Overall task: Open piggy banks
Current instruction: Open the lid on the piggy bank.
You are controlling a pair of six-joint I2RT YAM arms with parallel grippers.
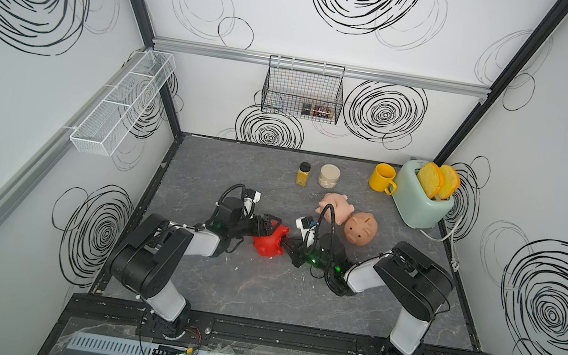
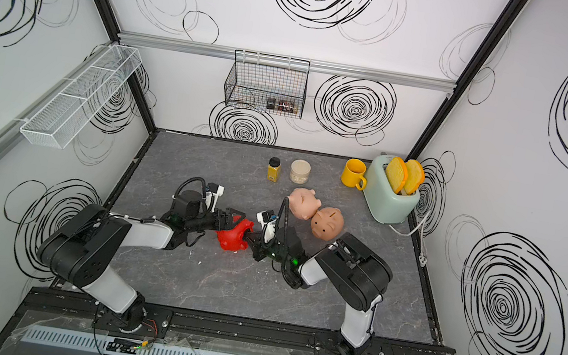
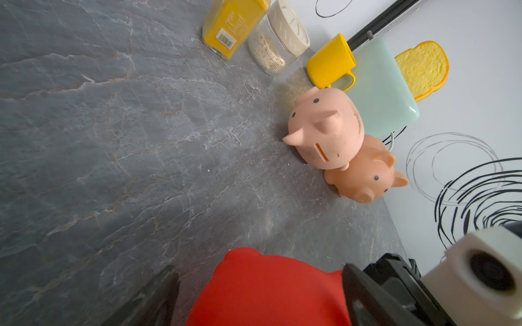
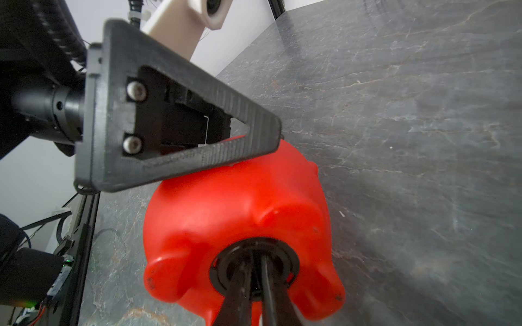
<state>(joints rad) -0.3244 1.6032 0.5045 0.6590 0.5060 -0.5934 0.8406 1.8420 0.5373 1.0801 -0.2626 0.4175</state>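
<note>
The red piggy bank (image 1: 267, 242) (image 2: 234, 237) lies on its side at mid-table, between my two grippers. My left gripper (image 1: 271, 231) (image 3: 261, 296) is shut on its body, one finger on each flank; one of these fingers (image 4: 197, 135) rests along the pig's upper side. My right gripper (image 1: 289, 244) (image 4: 255, 262) is slightly open, its tips at the black belly plug (image 4: 221, 266) of the red piggy bank (image 4: 234, 214). The pale pink piggy bank (image 1: 336, 206) (image 3: 324, 127) and the peach-tan piggy bank (image 1: 361, 229) (image 3: 364, 177) stand touching each other behind the right arm.
A yellow mug (image 1: 382, 178) and a mint toaster (image 1: 419, 203) holding bread stand at the back right. A yellow spice jar (image 1: 303, 174) and a clear jar (image 1: 329, 176) stand at the back middle. A black wire basket (image 1: 303, 90) and a white mesh shelf (image 1: 120, 106) hang on the walls.
</note>
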